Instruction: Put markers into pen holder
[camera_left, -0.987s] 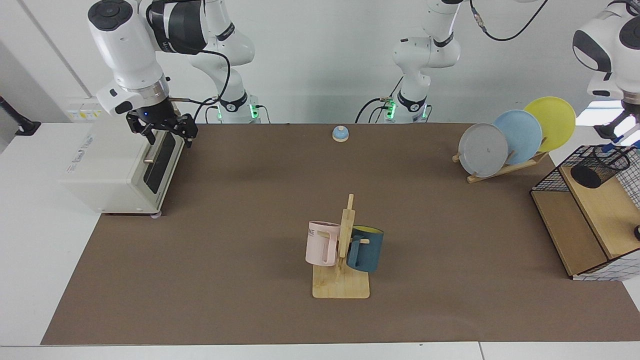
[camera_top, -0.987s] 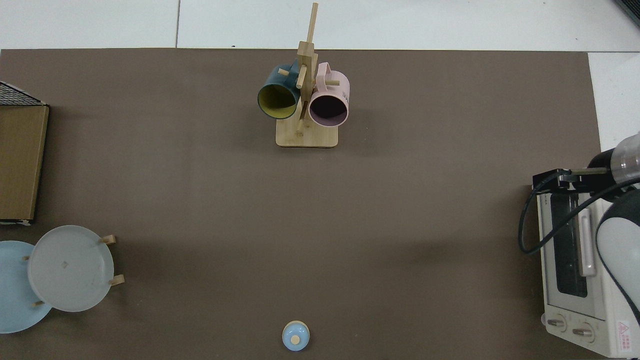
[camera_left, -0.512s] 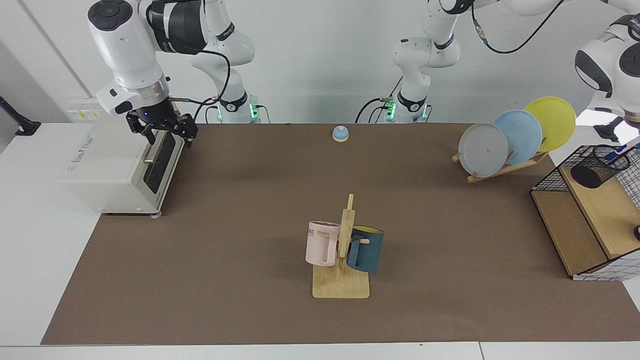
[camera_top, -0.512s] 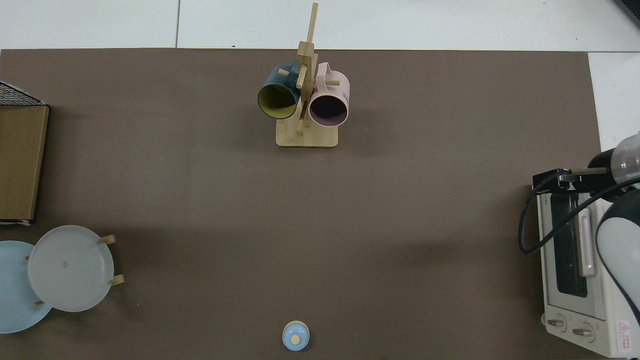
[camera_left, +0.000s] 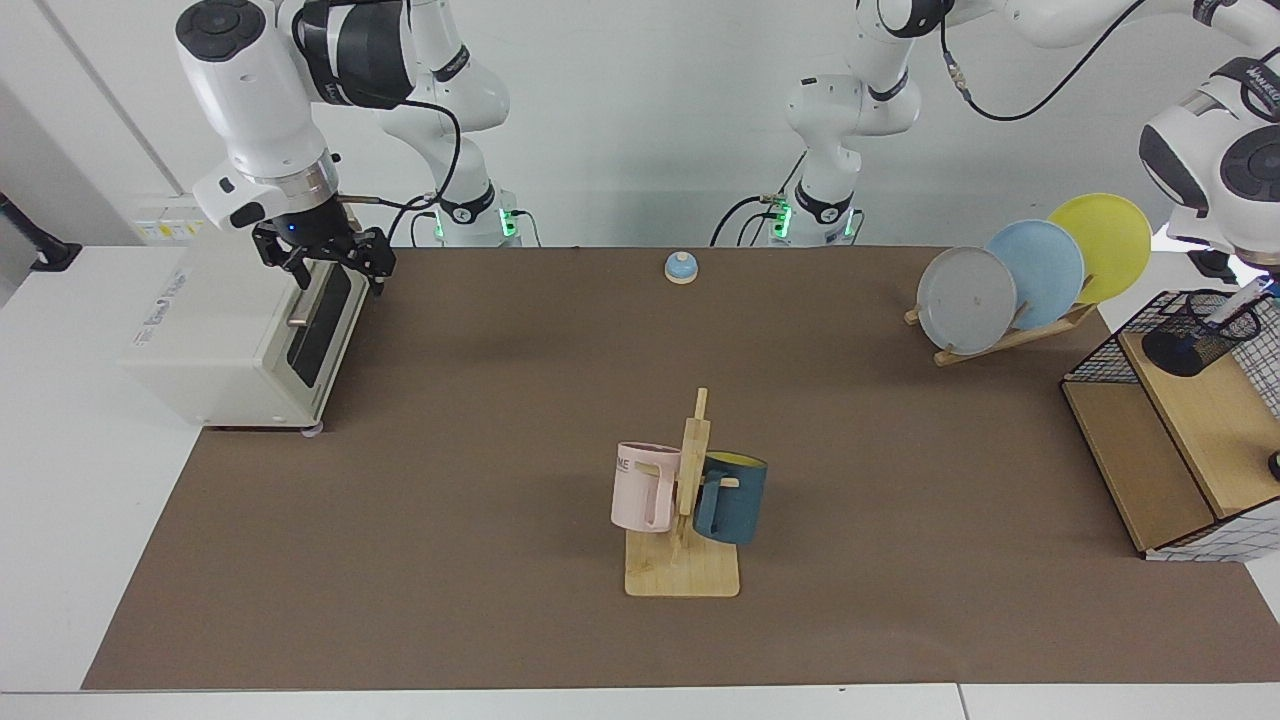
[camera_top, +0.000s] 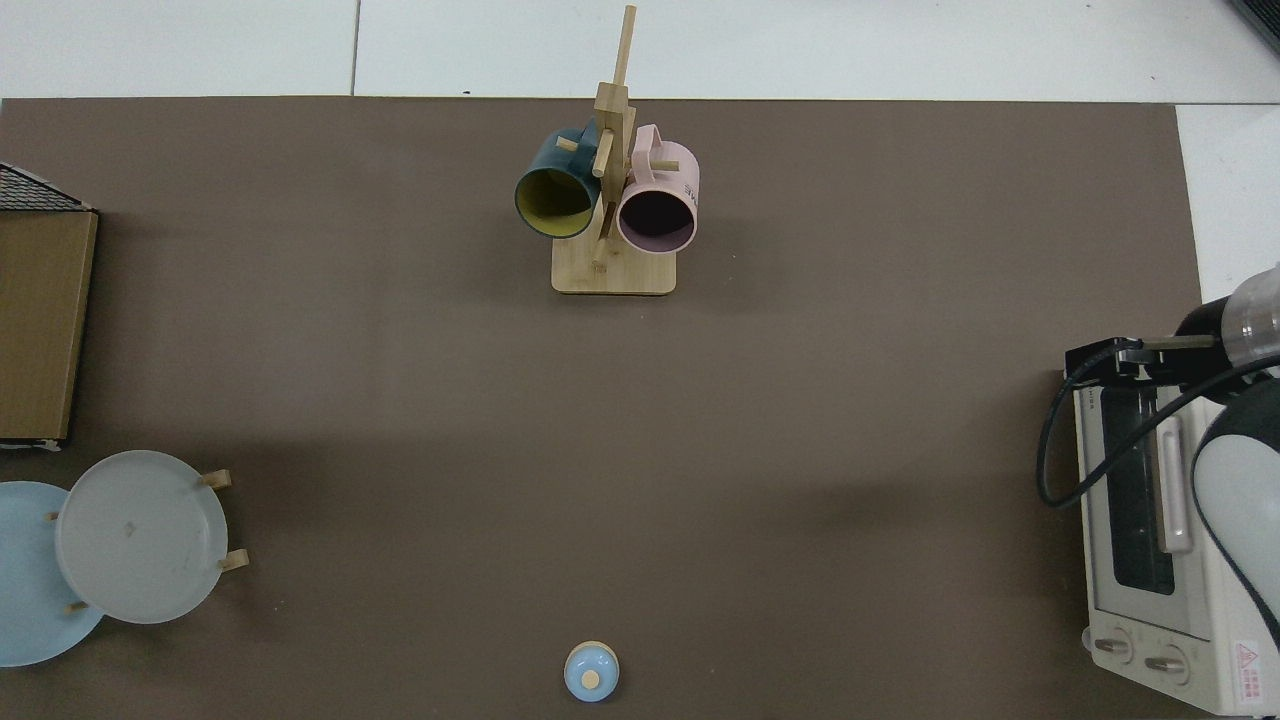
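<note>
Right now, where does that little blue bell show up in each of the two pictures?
Facing view: the blue bell sits at the far edge of the brown mat, near the top middle, between the two arm bases.
Top view: the blue bell sits at the bottom middle.
Shared landmark: the mug rack, across the mat from the bell in both.

You have a white table (camera_left: 60, 520) covered by a brown mat (camera_left: 500, 420). At the mat's centre stands the wooden mug rack (camera_left: 683, 560); the bell (camera_left: 680, 267) lies beyond it, the toaster oven (camera_left: 240, 340) at one end, the plate stand (camera_left: 1010, 335) and wire-and-wood shelf rack (camera_left: 1150, 470) at the other.
</note>
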